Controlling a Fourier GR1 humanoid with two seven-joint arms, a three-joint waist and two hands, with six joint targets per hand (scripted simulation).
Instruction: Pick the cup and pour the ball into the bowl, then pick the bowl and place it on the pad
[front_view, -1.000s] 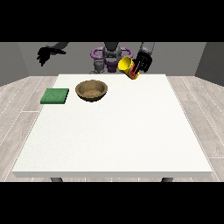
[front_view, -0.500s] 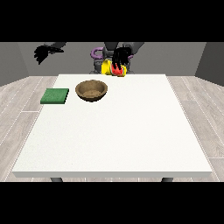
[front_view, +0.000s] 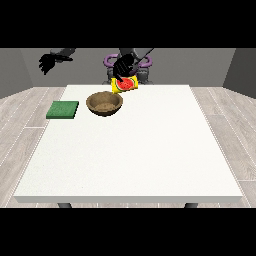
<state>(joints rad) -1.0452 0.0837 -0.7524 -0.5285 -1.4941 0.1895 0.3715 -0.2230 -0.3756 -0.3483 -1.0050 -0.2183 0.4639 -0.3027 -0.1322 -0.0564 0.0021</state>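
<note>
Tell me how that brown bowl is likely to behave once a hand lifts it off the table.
The bowl looks wooden and thick-walled, so it is probably stiff and unlikely to break. Its wide, low shape suggests it would sit steady rather than tip. The rounded outside may slide in a hand, so gripping at the rim seems safer.

We cannot make out the ball: the yellow cup (front_view: 124, 85) is tipped with its red outer print facing us, and nothing separate shows there. The hand (front_view: 122, 66) at the cup's twelve o'clock covers its upper part. The bowl (front_view: 104, 104) shows only its light brown inside; it is empty. The other hand (front_view: 48, 62), at the view's ten o'clock, is too small to read finger by finger.
</note>
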